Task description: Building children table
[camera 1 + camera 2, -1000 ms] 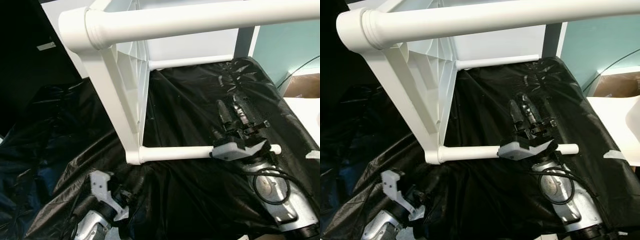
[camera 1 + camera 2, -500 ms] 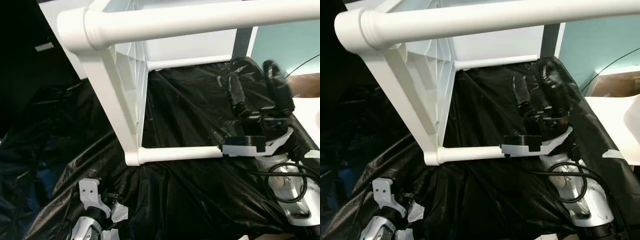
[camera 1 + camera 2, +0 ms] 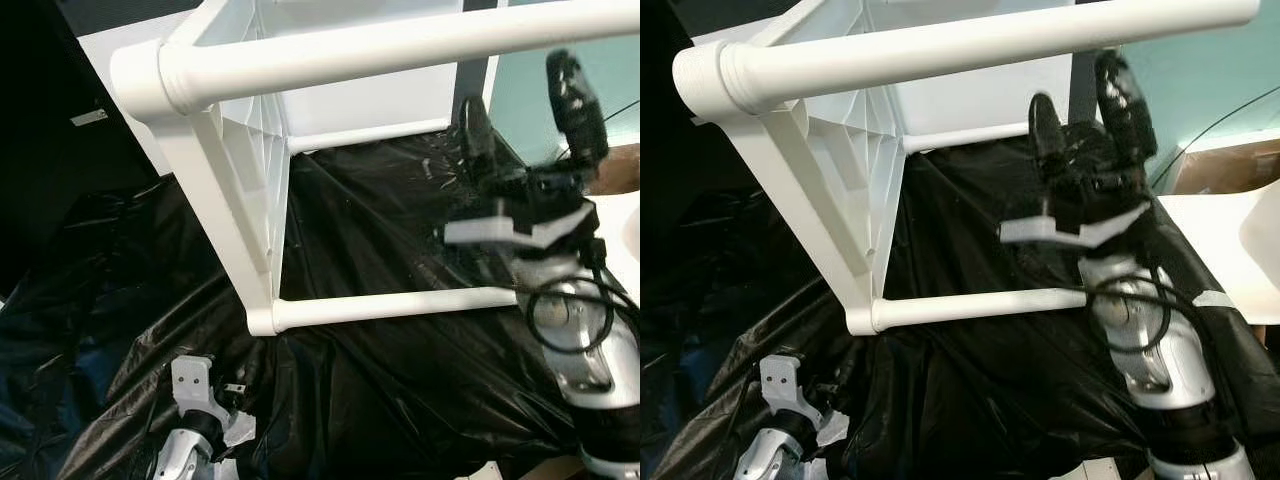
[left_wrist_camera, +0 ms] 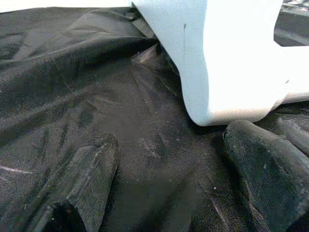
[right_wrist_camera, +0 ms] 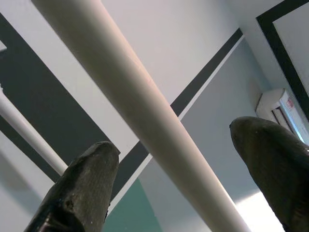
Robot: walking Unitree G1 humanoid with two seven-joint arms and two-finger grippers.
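A white children's table (image 3: 235, 200) lies on its side on black plastic sheeting (image 3: 380, 390), its round legs pointing right. The upper leg (image 3: 400, 45) runs across the top, and the lower leg (image 3: 390, 305) rests on the sheeting. My right gripper (image 3: 520, 100) is raised just below the upper leg, fingers wide open and pointing up. In the right wrist view that leg (image 5: 135, 106) passes between the spread fingers (image 5: 82, 188), which do not touch it. My left gripper (image 4: 169, 179) is open, low on the sheeting, just short of the table's lower corner (image 4: 227, 63).
A third leg (image 3: 370, 135) lies along the sheeting at the back. A white surface (image 3: 1230, 250) and a brown box (image 3: 1230, 165) stand to the right, with a teal wall behind. Dark space lies to the left.
My right gripper has lifted off the lower leg, opened its fingers and risen to just under the upper leg. The left arm has shifted slightly.
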